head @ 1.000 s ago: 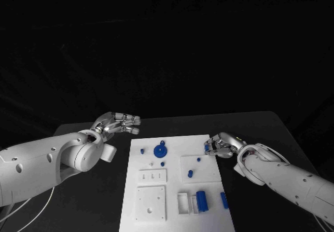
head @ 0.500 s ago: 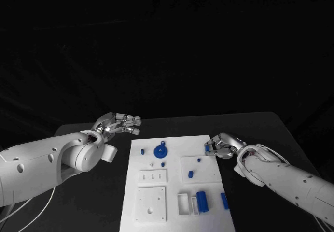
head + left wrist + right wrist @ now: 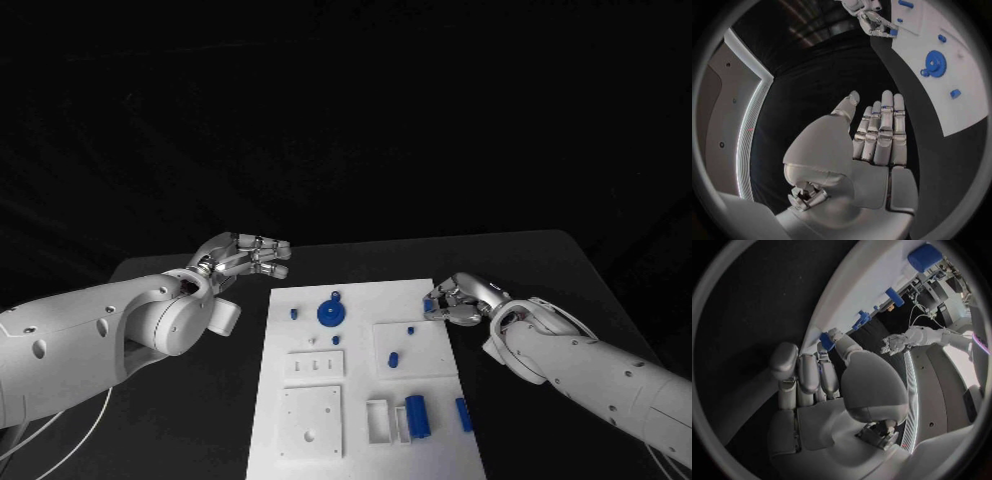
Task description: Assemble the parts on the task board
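Task board (image 3: 368,385), white, flat on counter. Right hand (image 3: 459,301) pinches small blue part (image 3: 430,303) at board's edge, apparently for seating; left hand (image 3: 245,255) spread, empty, waiting alongside.

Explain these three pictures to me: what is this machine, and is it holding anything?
It is a robot with two white arms, each ending in a silver robot hand. One picture looks down from its head; the two round ones come from cameras at its wrists. On the black table lies a white board with small blue pieces, such as a blue gear. The left robot hand hovers empty beside the board. The right robot hand pinches a small blue piece at the board's edge.
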Controlling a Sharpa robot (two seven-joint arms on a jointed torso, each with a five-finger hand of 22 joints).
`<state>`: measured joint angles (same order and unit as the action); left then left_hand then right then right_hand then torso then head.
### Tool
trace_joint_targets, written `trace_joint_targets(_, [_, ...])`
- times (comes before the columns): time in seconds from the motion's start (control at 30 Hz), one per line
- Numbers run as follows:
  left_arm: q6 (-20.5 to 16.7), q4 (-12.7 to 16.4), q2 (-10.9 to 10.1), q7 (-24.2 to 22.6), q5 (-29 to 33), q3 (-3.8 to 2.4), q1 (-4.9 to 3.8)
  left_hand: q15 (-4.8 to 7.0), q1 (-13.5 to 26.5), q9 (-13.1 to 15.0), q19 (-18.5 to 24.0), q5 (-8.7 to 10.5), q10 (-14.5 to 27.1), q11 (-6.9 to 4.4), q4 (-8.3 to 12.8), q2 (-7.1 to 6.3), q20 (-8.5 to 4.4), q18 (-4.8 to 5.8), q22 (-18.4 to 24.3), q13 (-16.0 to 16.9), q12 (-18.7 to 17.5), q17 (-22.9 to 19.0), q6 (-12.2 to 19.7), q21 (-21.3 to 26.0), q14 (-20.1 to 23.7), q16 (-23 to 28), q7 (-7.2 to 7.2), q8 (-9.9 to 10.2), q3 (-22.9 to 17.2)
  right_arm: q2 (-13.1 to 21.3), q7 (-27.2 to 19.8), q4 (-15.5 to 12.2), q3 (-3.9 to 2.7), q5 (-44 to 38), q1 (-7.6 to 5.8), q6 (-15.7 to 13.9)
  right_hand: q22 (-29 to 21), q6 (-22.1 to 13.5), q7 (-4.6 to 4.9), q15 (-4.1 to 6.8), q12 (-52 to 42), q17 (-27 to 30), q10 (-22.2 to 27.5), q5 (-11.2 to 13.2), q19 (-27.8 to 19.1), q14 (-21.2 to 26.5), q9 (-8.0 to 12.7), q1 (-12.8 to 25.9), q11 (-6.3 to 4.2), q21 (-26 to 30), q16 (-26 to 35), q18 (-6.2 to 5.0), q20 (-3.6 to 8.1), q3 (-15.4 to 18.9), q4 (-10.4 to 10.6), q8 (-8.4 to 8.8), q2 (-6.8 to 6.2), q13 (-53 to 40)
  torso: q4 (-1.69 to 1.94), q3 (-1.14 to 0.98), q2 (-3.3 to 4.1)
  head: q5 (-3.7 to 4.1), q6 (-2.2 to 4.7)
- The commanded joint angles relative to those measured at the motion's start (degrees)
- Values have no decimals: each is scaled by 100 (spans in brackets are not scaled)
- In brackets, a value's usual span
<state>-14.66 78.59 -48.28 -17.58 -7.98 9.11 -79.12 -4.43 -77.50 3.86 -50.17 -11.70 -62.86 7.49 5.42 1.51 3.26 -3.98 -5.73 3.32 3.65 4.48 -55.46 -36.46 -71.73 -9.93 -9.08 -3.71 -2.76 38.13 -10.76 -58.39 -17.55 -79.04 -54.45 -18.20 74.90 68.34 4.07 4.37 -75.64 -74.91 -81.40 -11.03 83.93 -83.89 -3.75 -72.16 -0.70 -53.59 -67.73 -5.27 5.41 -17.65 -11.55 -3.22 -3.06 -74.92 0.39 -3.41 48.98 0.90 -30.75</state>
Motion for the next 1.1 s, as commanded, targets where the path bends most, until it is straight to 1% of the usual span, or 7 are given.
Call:
trace_joint_targets(0.03, [128, 6, 16, -11, -45, -3, -2, -6, -38, -2, 23, -7, 35, -4, 36, -5, 10, 43, 6, 9, -24, -10, -26, 26, 48, 23, 4, 4, -10, -15, -53, -3, -1, -26, 5, -337, 639, 76, -13, 6, 4, -72, 5, 43, 117, -77, -21, 19, -6, 32, 41, 51, 6, -13, 0, -38, 89, -680, 1, -1, 2, -4, -7])
trace_joint_targets(0.47, [240, -10, 51, 220, -329, -6, -6, 84, 123, 21, -20, 105, -520, -175, -54, -53, -38, 87, -1, 15, -9, 50, -289, 4, -103, -92, 123, -25, 47, -17, -51, -187, -3, 234, -1, -587, 639, 166, -50, 29, 40, -72, 17, -27, 116, -78, -22, 27, -31, 37, 65, 63, 31, 221, -11, -38, 149, -660, -21, 7, -10, -20, 49])
trace_joint_targets(0.63, [1035, -17, 108, 1066, -747, -10, -21, 313, 796, 200, -276, 374, -1348, -446, -604, -267, -276, 304, -8, 70, 136, 569, -752, -13, -387, -897, 334, -48, 677, 0, 61, -405, -4, 164, -90, -534, 640, 155, -48, 28, 38, -74, 16, -52, 116, -79, -20, 34, -29, 35, 65, 61, 30, 231, -8, -36, 138, -662, -45, 12, -42, -32, 69])
trace_joint_targets(0.73, [1492, -12, 180, 1597, -928, -11, -44, 439, 1113, 876, -356, 811, -1475, -557, -1266, -729, -426, 398, -222, 389, 785, 1808, -704, -302, 362, -2769, 411, -348, 632, 7, 138, -557, -4, 97, -151, -469, 639, 150, -45, 27, 42, -76, 19, -113, 115, -79, -20, 33, -27, 40, 65, 59, 28, 233, -13, -38, 129, -661, -62, 19, -71, -50, 73])
trace_joint_targets(0.8, [1641, -6, 236, 1802, -1048, -11, -54, 523, 1171, 1978, -356, 752, -1026, -640, -1754, -824, -507, 398, -531, 1142, 1963, 2388, -261, -613, 935, -4209, 501, -1163, 563, 4, 190, -657, -4, 56, -188, -417, 639, 144, -43, 26, 42, -77, 19, -143, 115, -79, -19, 40, -26, 40, 65, 59, 27, 236, -11, -36, 126, -661, -77, 21, -96, -64, 69])
trace_joint_targets(0.97, [1618, -43, 404, 1950, -1197, -14, -74, 653, 1336, 3528, -232, 298, -608, -796, -1830, -866, -641, 398, -1152, 1923, 3453, 2350, 175, -1292, 1084, -5364, 659, -2317, 630, -16, 318, -888, -5, -53, -238, -310, 639, 61, -20, 16, 45, -75, 23, -176, 113, -78, -12, 49, -11, 43, 71, 56, 21, 235, -16, -37, 118, -661, -96, 28, -150, -88, 53])
trace_joint_targets(1.1, [1526, -108, 544, 2001, -1301, -16, -96, 646, 1382, 3826, -91, 214, -394, -786, -1837, -823, -638, 382, -1467, 1963, 3857, 1980, 264, -1446, 1203, -5682, 649, -2313, 617, -30, 474, -1090, -5, -146, -273, -150, 637, 64, -19, 15, 52, -70, 29, -231, 111, -76, -16, 52, -11, 50, 80, 51, 17, 236, -27, -37, 108, -658, -101, 27, -186, -117, 35])
